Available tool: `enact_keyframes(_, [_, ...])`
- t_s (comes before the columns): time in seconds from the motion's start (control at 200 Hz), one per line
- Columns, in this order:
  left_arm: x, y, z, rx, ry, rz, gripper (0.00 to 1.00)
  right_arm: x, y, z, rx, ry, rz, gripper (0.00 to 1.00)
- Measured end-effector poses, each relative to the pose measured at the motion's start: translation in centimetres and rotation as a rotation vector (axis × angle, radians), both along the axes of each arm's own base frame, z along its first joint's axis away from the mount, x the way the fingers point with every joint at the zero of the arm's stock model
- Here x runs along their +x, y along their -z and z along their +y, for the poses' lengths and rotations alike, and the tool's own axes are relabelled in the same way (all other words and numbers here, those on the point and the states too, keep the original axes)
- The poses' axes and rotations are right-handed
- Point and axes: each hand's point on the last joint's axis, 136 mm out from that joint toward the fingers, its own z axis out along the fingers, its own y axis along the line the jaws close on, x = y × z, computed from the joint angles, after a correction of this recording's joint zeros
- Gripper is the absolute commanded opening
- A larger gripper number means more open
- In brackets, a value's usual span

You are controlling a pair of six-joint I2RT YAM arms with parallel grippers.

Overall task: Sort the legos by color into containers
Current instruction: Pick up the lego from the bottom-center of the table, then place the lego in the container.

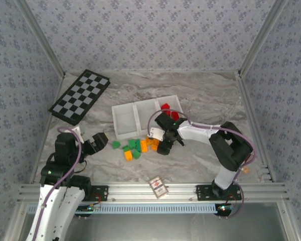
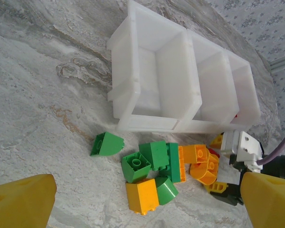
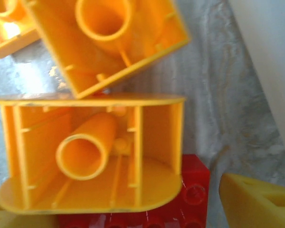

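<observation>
The white three-compartment containers (image 1: 123, 120) (image 2: 172, 72) stand mid-table. The right compartment holds red legos (image 1: 165, 106). In front of the tray lies a loose pile of green and orange legos (image 1: 134, 149) (image 2: 154, 168). My left gripper (image 1: 98, 140) (image 2: 145, 204) hangs open just left of the pile, yellow fingertips (image 2: 21, 202) wide apart. My right gripper (image 1: 163, 146) (image 3: 118, 216) is down at the pile's right end, open. Its fingers (image 3: 259, 199) straddle an orange half-round lego (image 3: 92, 152) lying on a red lego (image 3: 194, 194), with a gap at the right finger.
A black-and-white checkerboard (image 1: 80, 96) lies at the back left. A small red-patterned card box (image 1: 159, 187) sits near the front rail (image 1: 150, 192). Patterned walls close in the table on three sides.
</observation>
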Motion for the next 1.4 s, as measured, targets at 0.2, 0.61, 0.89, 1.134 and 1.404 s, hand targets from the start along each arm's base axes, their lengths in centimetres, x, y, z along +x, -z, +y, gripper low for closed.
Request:
enact_keyframes(0.2, [0.0,0.0,0.0,0.000,0.000,0.000,1.00,0.9,-0.2,0.4,0.008,0.012,-0.007,0.82])
enact_keyframes(0.61, [0.0,0.0,0.0,0.000,0.000,0.000,1.00,0.8,0.2,0.6,-0.003,0.035,0.034,0.61])
enact_keyframes(0.89, [0.0,0.0,0.0,0.000,0.000,0.000,1.00,1.0,-0.3,-0.4,-0.025,0.120,0.019,0.51])
enact_keyframes(1.134, [0.0,0.0,0.0,0.000,0.000,0.000,1.00,1.2,-4.1,-1.9,0.000,0.215,-0.035,0.50])
enact_keyframes(1.404, [0.0,0.0,0.0,0.000,0.000,0.000,1.00,6.3,-10.8,-2.9,0.120,0.403,-0.120,0.50])
